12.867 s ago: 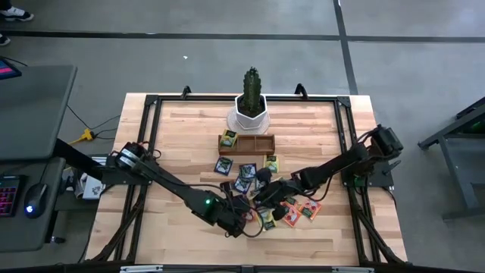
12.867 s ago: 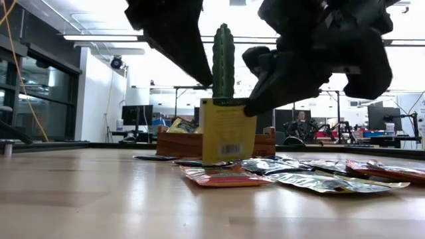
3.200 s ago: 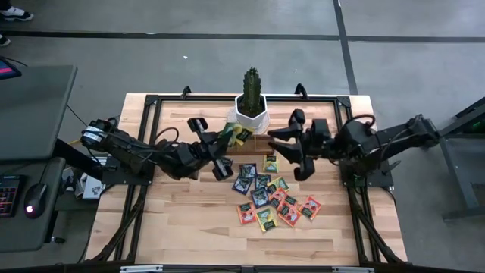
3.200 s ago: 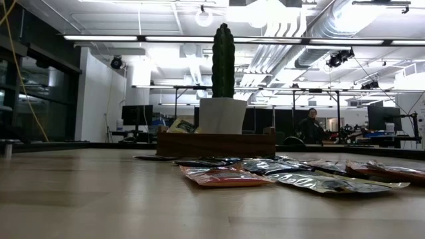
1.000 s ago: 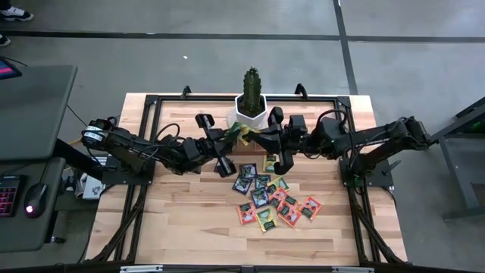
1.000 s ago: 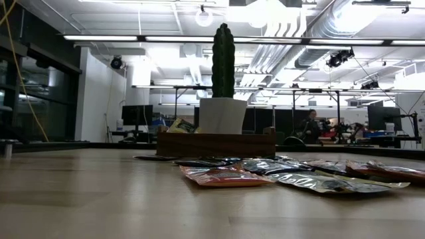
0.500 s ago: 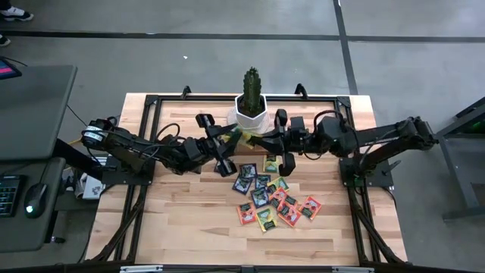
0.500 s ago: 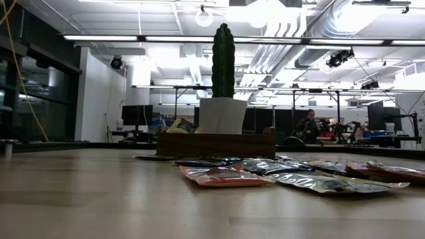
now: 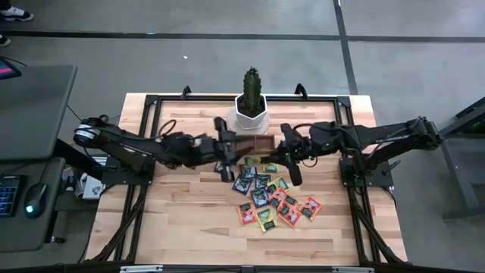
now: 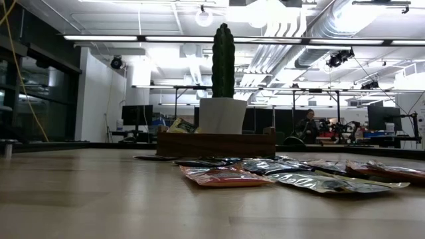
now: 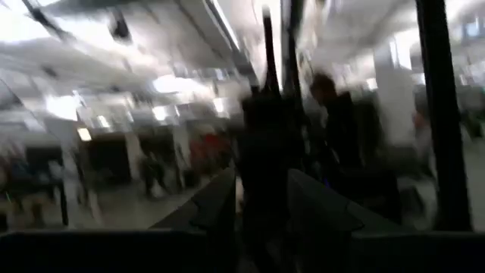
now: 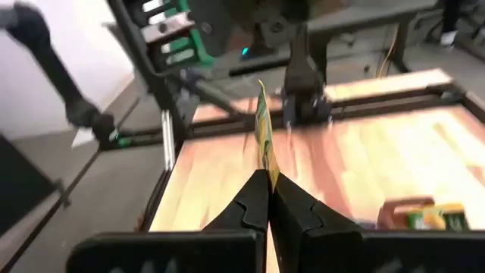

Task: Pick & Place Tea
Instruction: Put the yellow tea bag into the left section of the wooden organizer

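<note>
— Yellow-green tea sachet (image 12: 262, 129) sits clamped in my right pincer (image 12: 270, 189) now, above the tray (image 9: 254, 143) near the counter's far edge.

— And the left pincer (image 9: 224, 155)?

— It just let go, I think; its fingers I cannot tell. The handover looks done, so next I drop it in.

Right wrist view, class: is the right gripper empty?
No. The right gripper is shut on a yellow-green tea sachet, which stands edge-on above its fingertips.

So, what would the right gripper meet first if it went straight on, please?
Probably the left gripper, straight ahead of the right gripper and its sachet; depth is unclear.
</note>
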